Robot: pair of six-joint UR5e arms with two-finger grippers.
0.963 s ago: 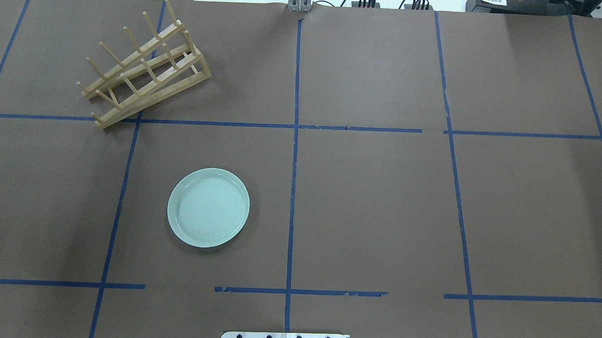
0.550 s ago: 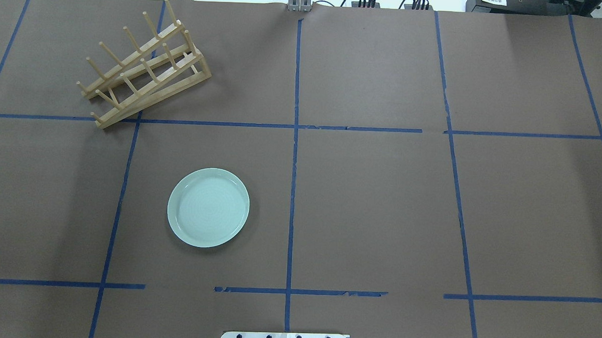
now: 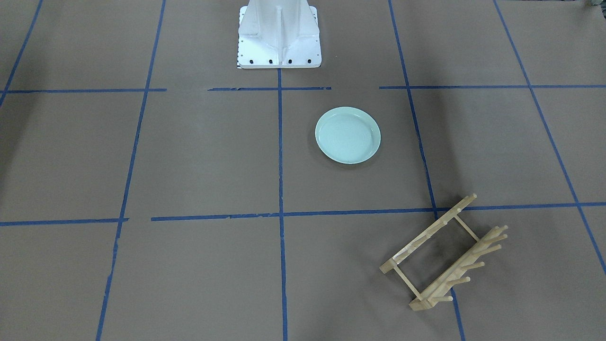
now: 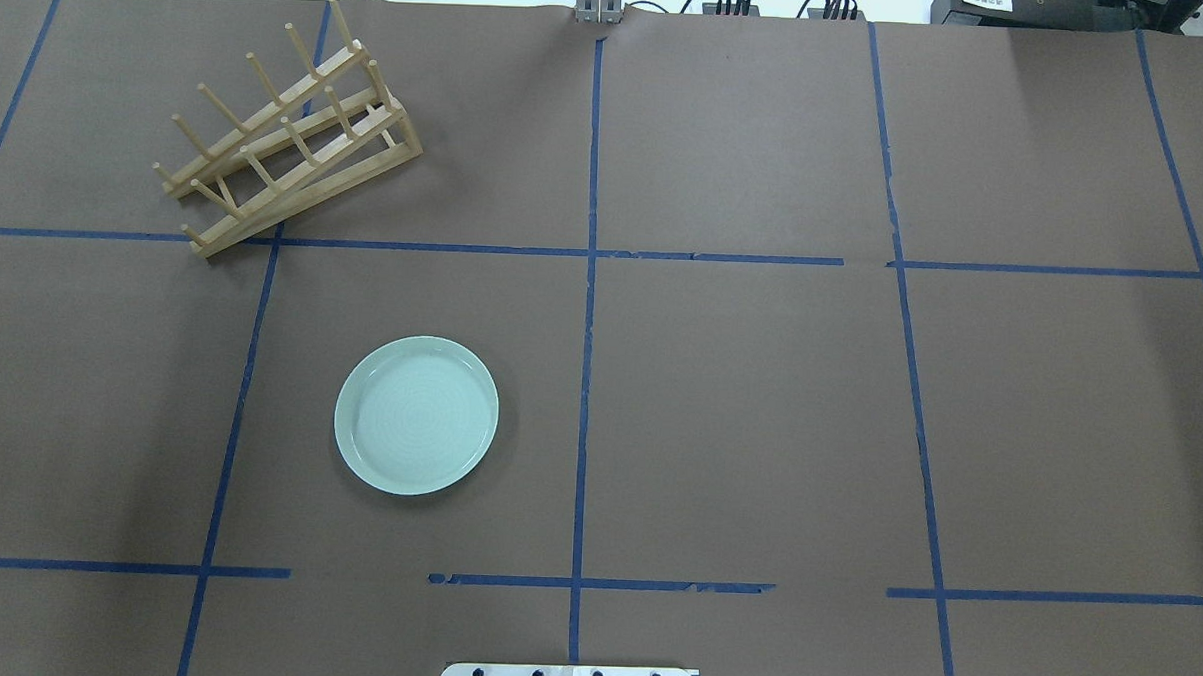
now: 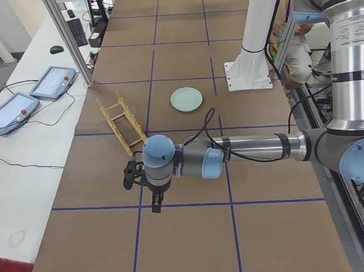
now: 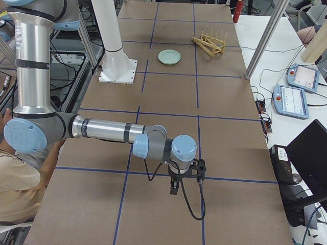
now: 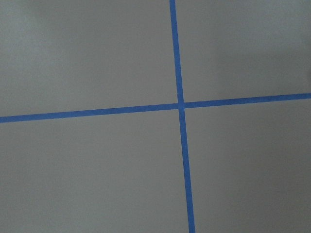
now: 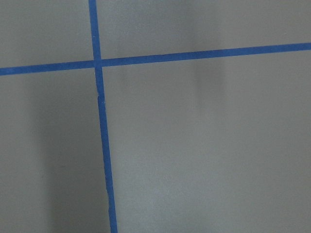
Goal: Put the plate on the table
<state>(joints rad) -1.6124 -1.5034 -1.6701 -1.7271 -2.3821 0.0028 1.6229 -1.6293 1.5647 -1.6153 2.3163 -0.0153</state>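
The pale mint-green plate (image 4: 417, 415) lies flat on the brown table (image 4: 759, 414), left of the centre tape line; it also shows in the front-facing view (image 3: 348, 135) and both side views (image 5: 186, 99) (image 6: 169, 56). Neither gripper is near it. My left gripper (image 5: 152, 198) hangs over the table's far left end, seen only in the exterior left view. My right gripper (image 6: 176, 186) hangs over the far right end, seen only in the exterior right view. I cannot tell whether either is open or shut. Both wrist views show only bare table and tape.
A light wooden peg rack (image 4: 288, 137) stands at the back left, apart from the plate. The white robot base (image 3: 279, 35) sits at the table's near edge. Tablets and cables lie on side benches (image 5: 16, 108).
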